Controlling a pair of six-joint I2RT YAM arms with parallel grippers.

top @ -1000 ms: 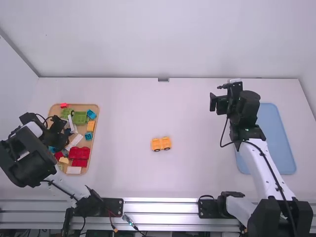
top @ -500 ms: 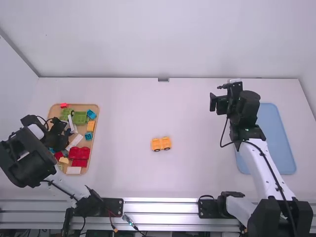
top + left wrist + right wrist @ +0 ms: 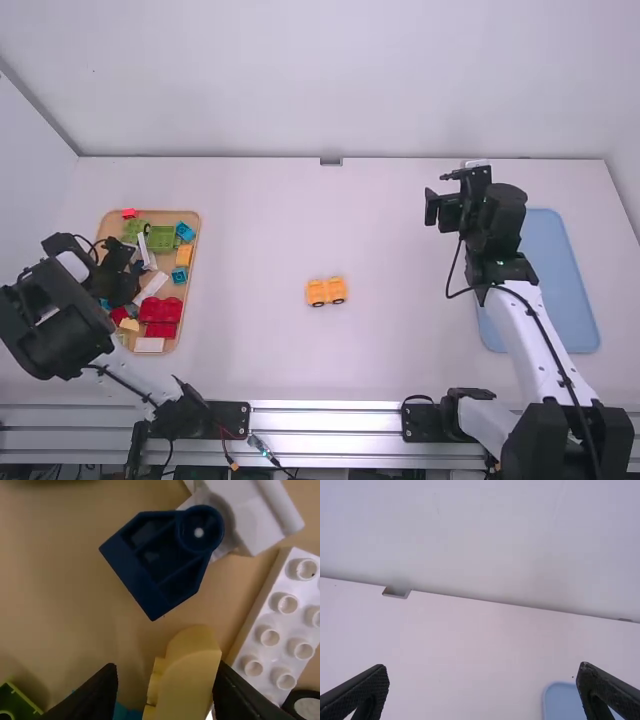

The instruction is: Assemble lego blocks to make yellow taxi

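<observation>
While one squat orange-yellow car (image 3: pixel 326 290) shows two dark wheels (image 3: pixel 317 303), the left end effector (image 3: pixel 134 275) and right end effector (image 3: pixel 450 206) gape.

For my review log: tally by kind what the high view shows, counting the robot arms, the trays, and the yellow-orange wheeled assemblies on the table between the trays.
Robot arms: 2 (left arm, right arm)
Trays: 2 (tan tray, blue tray)
Yellow-orange wheeled assembly: 1
Total: 5

No legible text, no readable labels or numbers
</observation>
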